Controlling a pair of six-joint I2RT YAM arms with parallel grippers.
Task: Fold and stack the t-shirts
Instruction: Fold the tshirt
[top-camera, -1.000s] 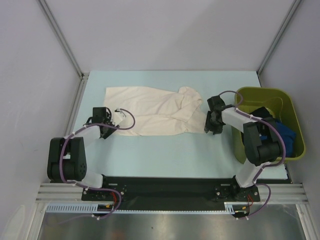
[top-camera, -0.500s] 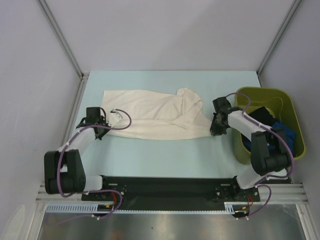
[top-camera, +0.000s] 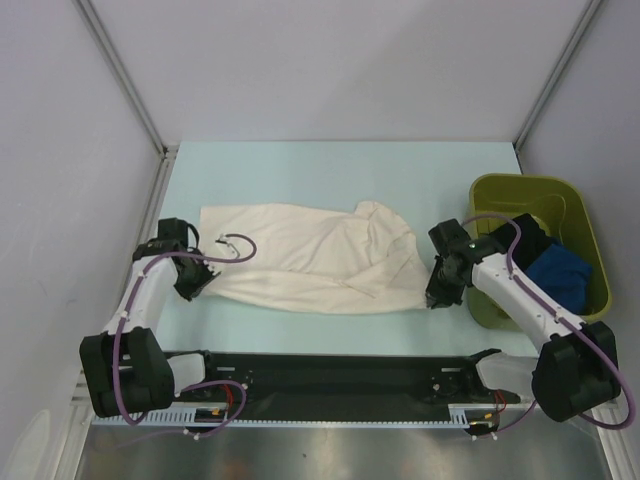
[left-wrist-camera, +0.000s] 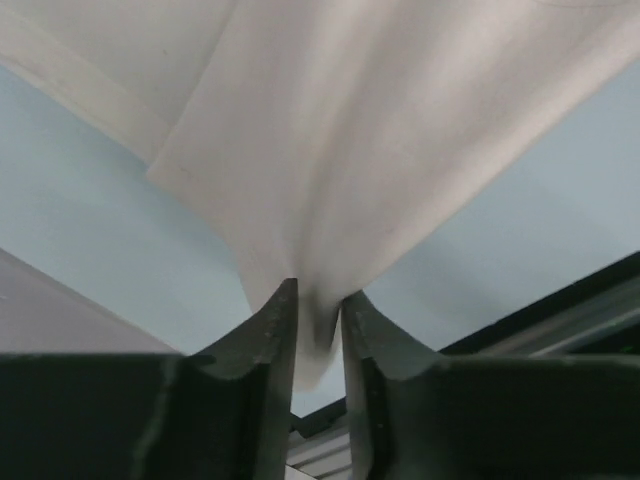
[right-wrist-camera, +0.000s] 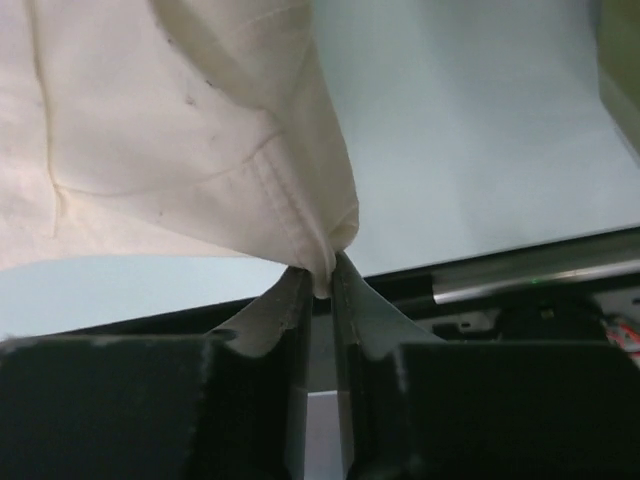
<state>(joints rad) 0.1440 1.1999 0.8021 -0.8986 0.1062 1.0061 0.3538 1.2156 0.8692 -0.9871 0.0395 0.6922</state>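
Observation:
A cream t-shirt (top-camera: 300, 255) lies spread across the pale blue table, stretched between both arms. My left gripper (top-camera: 193, 285) is shut on the shirt's near left edge; in the left wrist view the cream cloth (left-wrist-camera: 340, 160) runs down between the black fingers (left-wrist-camera: 265, 340). My right gripper (top-camera: 435, 297) is shut on the shirt's near right corner, where a hemmed fold (right-wrist-camera: 300, 225) is pinched between the fingers (right-wrist-camera: 355, 305). A black t-shirt (top-camera: 530, 240) and a bright blue t-shirt (top-camera: 562, 275) lie in the bin.
An olive-green plastic bin (top-camera: 500, 190) stands at the right edge of the table, close to my right arm. A black rail (top-camera: 330, 375) runs along the near edge. Grey walls enclose the table at the back and sides.
Both grippers closed on the cream shirt's edges and pulled toward the near edge of the table. The shirt slid nearer and spread wider.

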